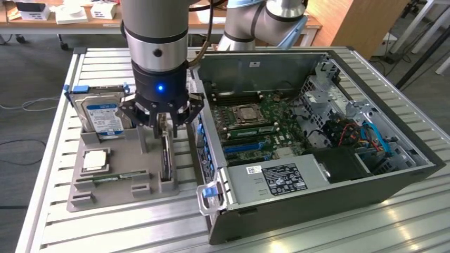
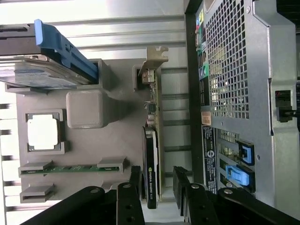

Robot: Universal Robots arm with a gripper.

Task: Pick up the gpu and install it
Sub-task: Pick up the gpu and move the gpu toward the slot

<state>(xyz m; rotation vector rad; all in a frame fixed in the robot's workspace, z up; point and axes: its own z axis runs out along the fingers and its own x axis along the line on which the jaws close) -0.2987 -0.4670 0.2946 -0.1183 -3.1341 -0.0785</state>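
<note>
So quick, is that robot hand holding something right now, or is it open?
Hand: open, holding nothing, straddling the gpu that stands on edge in the gray tray.

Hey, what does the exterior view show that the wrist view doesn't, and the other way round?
Exterior view adds: the inside of the open computer case, with the motherboard and power supply, and the arm reaching down.
Wrist view adds: the mesh grille on the case's outer wall and the silvery bracket on the card's end.
Both: the gpu standing on edge in the gray tray, the open gripper with a finger on either side of it, the hard drive, the processor chip and the memory stick.
</note>
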